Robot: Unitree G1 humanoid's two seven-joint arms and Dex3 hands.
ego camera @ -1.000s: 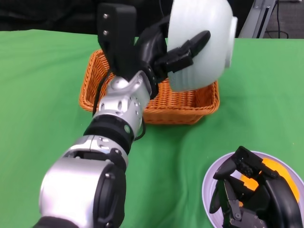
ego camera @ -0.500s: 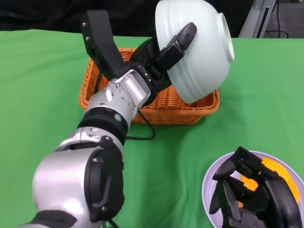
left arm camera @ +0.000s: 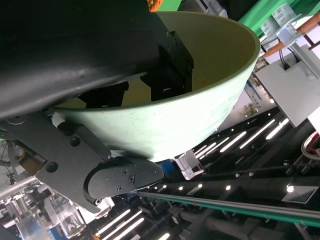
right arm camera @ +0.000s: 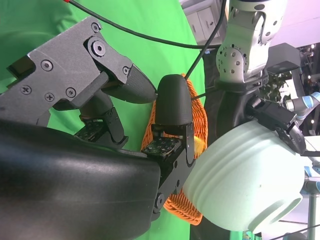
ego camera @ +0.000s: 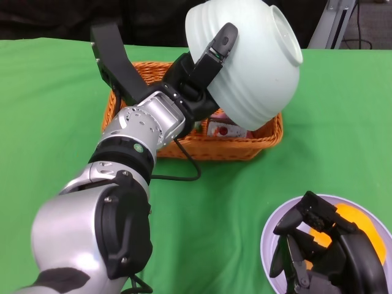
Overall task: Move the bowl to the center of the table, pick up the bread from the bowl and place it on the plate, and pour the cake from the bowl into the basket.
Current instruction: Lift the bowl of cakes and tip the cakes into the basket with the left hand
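My left hand (ego camera: 197, 68) grips the pale green bowl (ego camera: 257, 67) by its rim and holds it tilted in the air above the orange wicker basket (ego camera: 245, 146), mouth facing down and to the left. A small packaged cake (ego camera: 222, 128) lies inside the basket under the bowl. The left wrist view looks into the bowl (left arm camera: 165, 115), and no food shows inside. At the lower right my right hand (ego camera: 318, 251) hovers over the lilac plate (ego camera: 269, 245), fingers closed, with the orange bread (ego camera: 361, 223) on the plate beneath it. The right wrist view shows the bowl (right arm camera: 245, 175) over the basket (right arm camera: 175, 212).
Green cloth (ego camera: 49, 110) covers the table. Bare cloth lies left of the basket and between basket and plate. A black cable (ego camera: 184, 174) loops on the cloth just in front of the basket. Dark equipment stands beyond the far edge.
The left hand has swung the bowl leftward and turned its mouth more downward. The cake now shows in the basket, poured out of the bowl. The right hand has stayed put.
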